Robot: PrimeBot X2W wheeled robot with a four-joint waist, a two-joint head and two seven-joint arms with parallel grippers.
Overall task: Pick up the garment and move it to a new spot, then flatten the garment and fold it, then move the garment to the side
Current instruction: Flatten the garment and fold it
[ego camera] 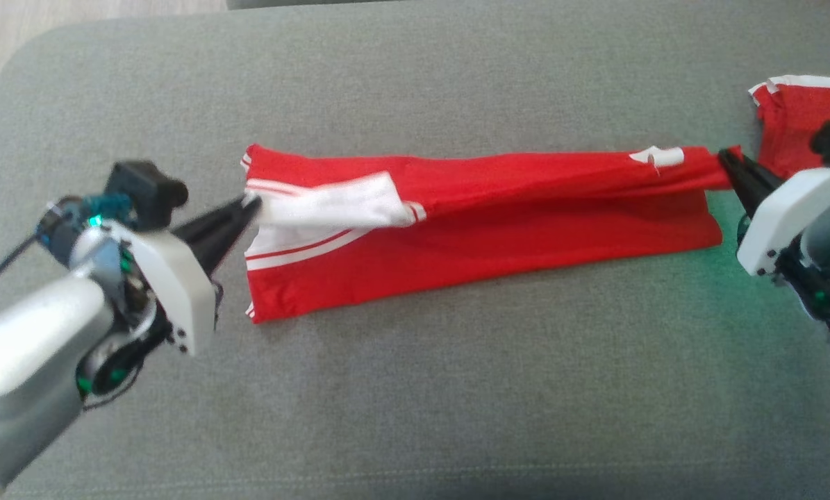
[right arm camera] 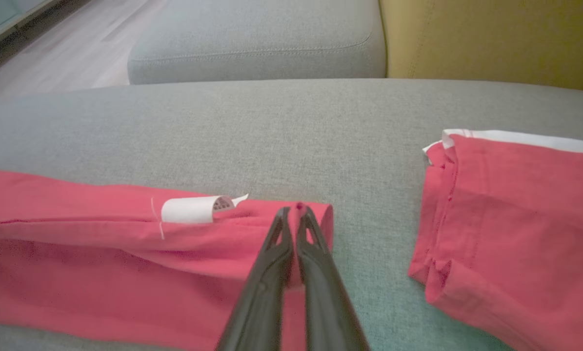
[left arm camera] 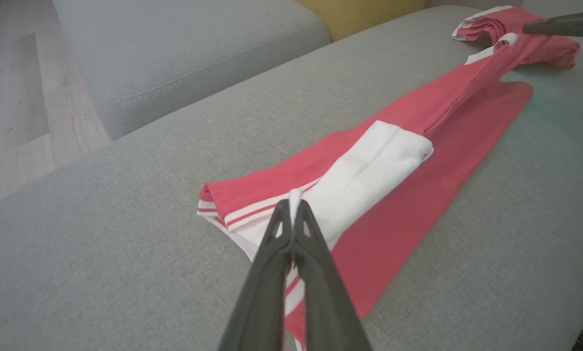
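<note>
The garment (ego camera: pixel 491 222), bright red shirt with white stripes, lies stretched long across the grey cushion (ego camera: pixel 415 389). My left gripper (ego camera: pixel 251 203) is shut on its white-trimmed end beside the folded-in white sleeve. In the left wrist view the gripper (left arm camera: pixel 294 204) pinches a bit of white cloth of the garment (left arm camera: pixel 418 117). My right gripper (ego camera: pixel 724 158) is shut on the opposite red end, near a white label (ego camera: pixel 658 157). In the right wrist view that gripper (right arm camera: pixel 298 208) bites a raised red fold of the garment (right arm camera: pixel 76 243).
A second red piece of clothing (ego camera: pixel 797 118) lies folded at the right edge, close to my right gripper (right arm camera: pixel 515 219). Beyond the cushion are another grey seat (right arm camera: pixel 257 39), a yellow cushion (right arm camera: pixel 491 34) and wooden floor (left arm camera: pixel 13 97) to the left.
</note>
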